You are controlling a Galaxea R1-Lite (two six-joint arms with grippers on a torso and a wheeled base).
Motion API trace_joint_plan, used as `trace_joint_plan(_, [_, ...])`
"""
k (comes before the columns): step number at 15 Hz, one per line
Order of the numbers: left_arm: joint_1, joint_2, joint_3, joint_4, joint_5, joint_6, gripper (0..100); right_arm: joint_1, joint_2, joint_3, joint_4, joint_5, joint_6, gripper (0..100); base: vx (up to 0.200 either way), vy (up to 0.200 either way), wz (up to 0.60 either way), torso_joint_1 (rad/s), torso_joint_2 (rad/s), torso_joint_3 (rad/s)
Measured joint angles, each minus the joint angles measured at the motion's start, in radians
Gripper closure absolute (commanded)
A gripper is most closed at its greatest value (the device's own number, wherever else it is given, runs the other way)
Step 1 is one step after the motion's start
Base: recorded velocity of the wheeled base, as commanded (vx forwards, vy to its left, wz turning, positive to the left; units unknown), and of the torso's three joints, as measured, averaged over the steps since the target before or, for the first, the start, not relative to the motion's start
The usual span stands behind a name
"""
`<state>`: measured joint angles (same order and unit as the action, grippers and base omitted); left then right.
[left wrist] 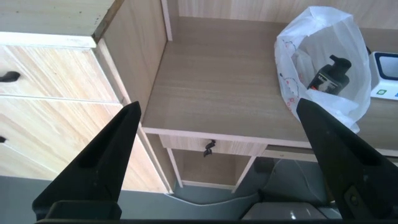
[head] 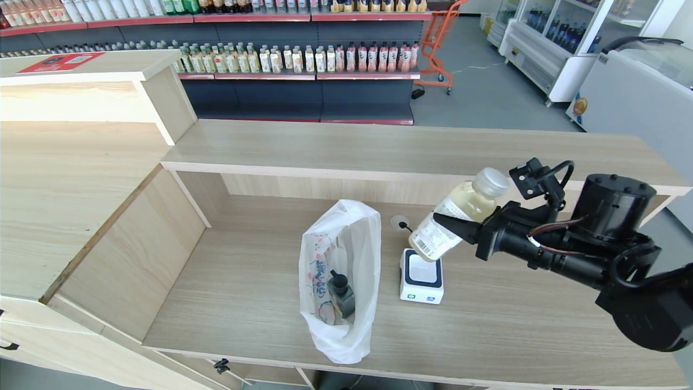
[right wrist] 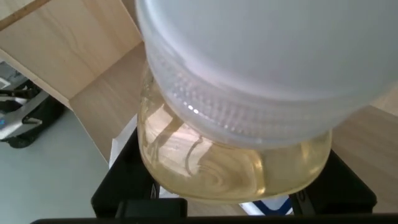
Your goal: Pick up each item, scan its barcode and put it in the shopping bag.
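Clamping the tilted bottle (head: pixel 436 241) above the scanner (head: pixel 422 277), right pincer (head: pixel 447 215) partly hidden; left pincer (left wrist: pixel 217 107) apart

bottle (head: pixel 470 203): pale yellow, white cap | bag (head: pixel 358 238): white | scanner (head: pixel 421 279): white | right claw (head: pixel 450 221): black

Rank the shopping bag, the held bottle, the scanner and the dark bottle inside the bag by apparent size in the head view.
1. shopping bag
2. held bottle, raised nearer the camera, so its rank is less sure
3. scanner
4. dark bottle, partly hidden by the bag
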<state>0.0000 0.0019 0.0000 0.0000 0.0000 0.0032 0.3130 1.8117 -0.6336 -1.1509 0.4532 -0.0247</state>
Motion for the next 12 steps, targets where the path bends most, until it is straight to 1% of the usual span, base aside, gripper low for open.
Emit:
trace_joint_plan(2, [0.000, 0.000, 0.000, 0.000, 0.000, 0.000, 0, 0.020, 0.078, -0.059, 0.009, -0.039, 0.000, 100, 0.000, 0.000, 0.00, 0.000, 0.00, 0.000])
trace_joint_plan(5, [0.000, 0.000, 0.000, 0.000, 0.000, 0.000, 0, 0.050, 0.216, -0.173, 0.039, -0.065, -0.001, 100, 0.000, 0.000, 0.00, 0.000, 0.00, 0.000])
trace_joint_plan(10, [0.000, 0.000, 0.000, 0.000, 0.000, 0.000, 0, 0.112, 0.438, -0.491, 0.193, -0.103, -0.054, 100, 0.000, 0.000, 0.00, 0.000, 0.00, 0.000])
trace_joint_plan(12, [0.000, 0.000, 0.000, 0.000, 0.000, 0.000, 0, 0.144, 0.514, -0.602, 0.211, -0.106, -0.074, 100, 0.000, 0.000, 0.00, 0.000, 0.00, 0.000])
